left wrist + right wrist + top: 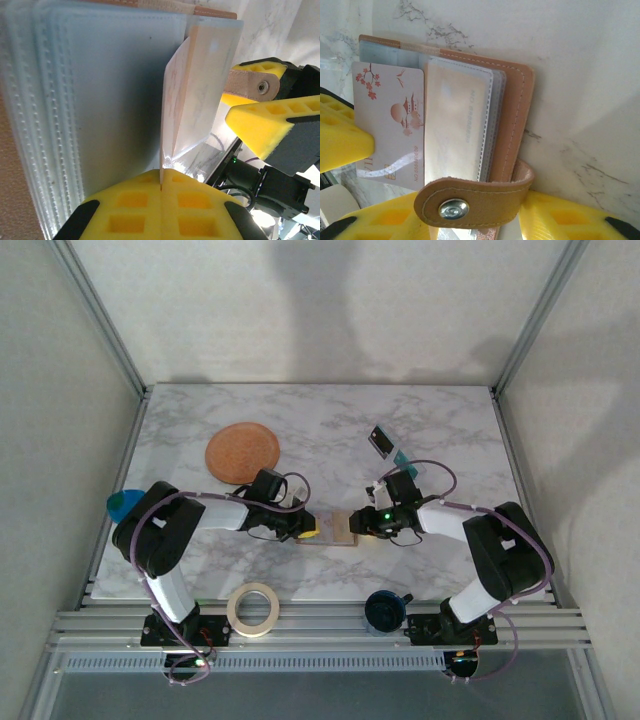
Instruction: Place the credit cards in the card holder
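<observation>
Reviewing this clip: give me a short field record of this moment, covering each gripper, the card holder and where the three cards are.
left gripper: shut on the whitish card
right gripper: open, jaws either side of the snap tab
card holder: lying open between the grippers, clear sleeves exposed
whitish card position: against the sleeves; whether it is in a pocket cannot be told
dark card: on the table, beyond the right gripper
teal card: next to the dark card
</observation>
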